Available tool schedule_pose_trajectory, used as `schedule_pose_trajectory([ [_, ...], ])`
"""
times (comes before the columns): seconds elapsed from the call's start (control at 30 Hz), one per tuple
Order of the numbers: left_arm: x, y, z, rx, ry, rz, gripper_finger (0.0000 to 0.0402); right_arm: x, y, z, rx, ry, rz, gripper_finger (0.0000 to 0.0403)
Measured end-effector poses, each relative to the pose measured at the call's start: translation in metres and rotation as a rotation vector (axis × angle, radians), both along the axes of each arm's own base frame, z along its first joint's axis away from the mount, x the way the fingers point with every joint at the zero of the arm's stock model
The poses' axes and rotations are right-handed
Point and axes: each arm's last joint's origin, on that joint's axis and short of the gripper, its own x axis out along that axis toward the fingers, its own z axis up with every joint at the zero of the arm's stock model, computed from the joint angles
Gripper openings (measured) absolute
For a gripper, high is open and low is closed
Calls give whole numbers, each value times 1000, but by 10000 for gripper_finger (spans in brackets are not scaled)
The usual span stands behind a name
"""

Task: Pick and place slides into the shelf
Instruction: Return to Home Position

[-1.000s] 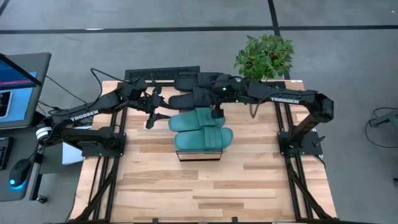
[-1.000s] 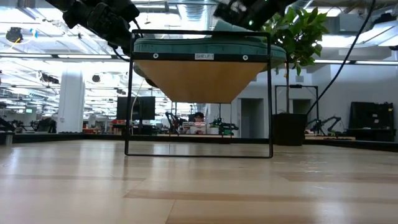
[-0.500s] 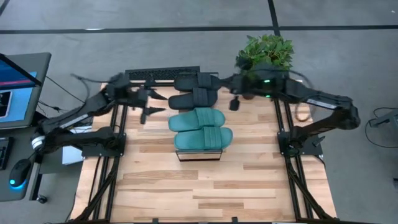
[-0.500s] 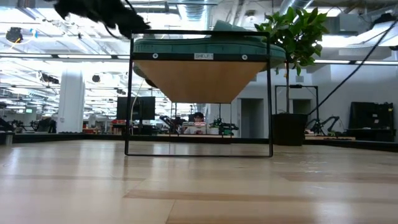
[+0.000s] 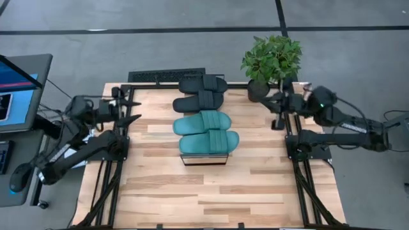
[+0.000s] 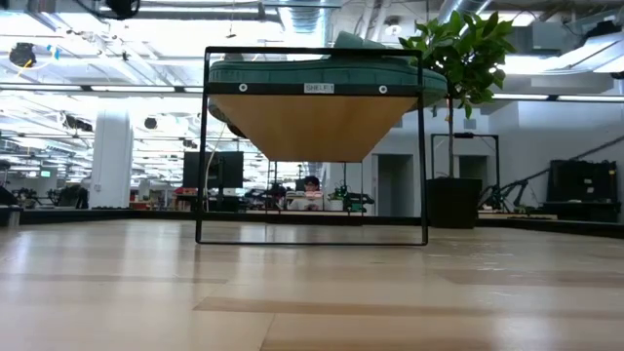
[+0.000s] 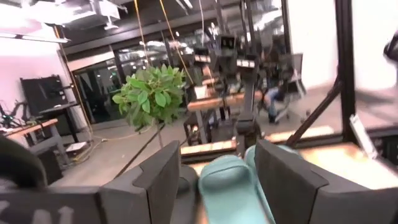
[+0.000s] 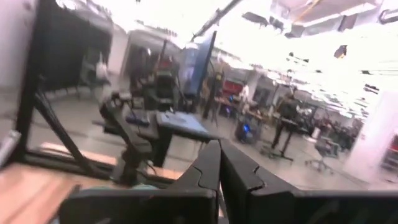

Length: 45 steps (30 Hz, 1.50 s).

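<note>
While four slides (image 5: 204, 124) lie on the shelf (image 5: 204, 158), left gripper (image 5: 133, 110) gapes wide at the table's (image 5: 192, 191) edge. Right gripper (image 5: 276, 114), opposite: closed, empty.

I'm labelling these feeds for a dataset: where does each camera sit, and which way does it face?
High: above the table, looking straight down; shows both arms, left gripper and right gripper at the table's sides, and teal slides on the shelf.
Low: at tabletop height, looking level at the shelf and the room; no gripper shows.
Left wrist: on the left arm, facing the teal slides and plant past its open fingers.
Right wrist: on the right arm, facing the room past its shut fingers.
Shared: the high, low and left wrist views all show the plant and teal slides.
</note>
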Motion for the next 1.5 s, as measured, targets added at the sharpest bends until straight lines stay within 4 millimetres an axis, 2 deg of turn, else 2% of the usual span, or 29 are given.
schedule_pose_trajectory([
  [0.2, -18, -16, -39, -92, -80, -52, 195, -31, 9, -34, 90, -96, 41, 0],
  [0.3, -11, -14, -54, -171, -9, -187, 195, -36, 11, -50, 146, -69, 53, 0],
  [0.37, -8, -13, -57, -184, 3, -222, 195, -37, 12, -61, 174, -50, 65, 0],
  [0.5, 1, -6, -82, -253, 40, -208, 195, -34, 15, -85, 207, 25, 95, 0],
  [0.6, 5, -3, -88, -223, -17, -200, 195, -33, 18, -99, 232, 50, 131, 0],
  [0.77, 18, 8, -123, -272, -53, -118, 195, -32, 25, -122, 241, 89, 180, 0],
  [0.87, 22, 11, -142, -336, -27, -82, 195, -32, 27, -134, 262, 96, 134, 0],
  [1.07, 25, 8, -146, -298, 16, -99, 195, -32, 31, -155, 273, 115, 57, 0],
  [1.2, 25, 11, -148, -304, 12, 19, 195, -29, 37, -173, 278, 125, 82, 0],
  [1.3, 25, 13, -149, -318, 3, 109, 195, -28, 39, -188, 298, 90, 20, 0],
  [1.4, 25, 15, -149, -353, -20, 195, 195, -29, 40, -190, 338, 101, -77, 0],
  [1.5, 24, 16, -150, -386, -36, 262, 195, -29, 46, -192, 333, 122, -41, 0],
])
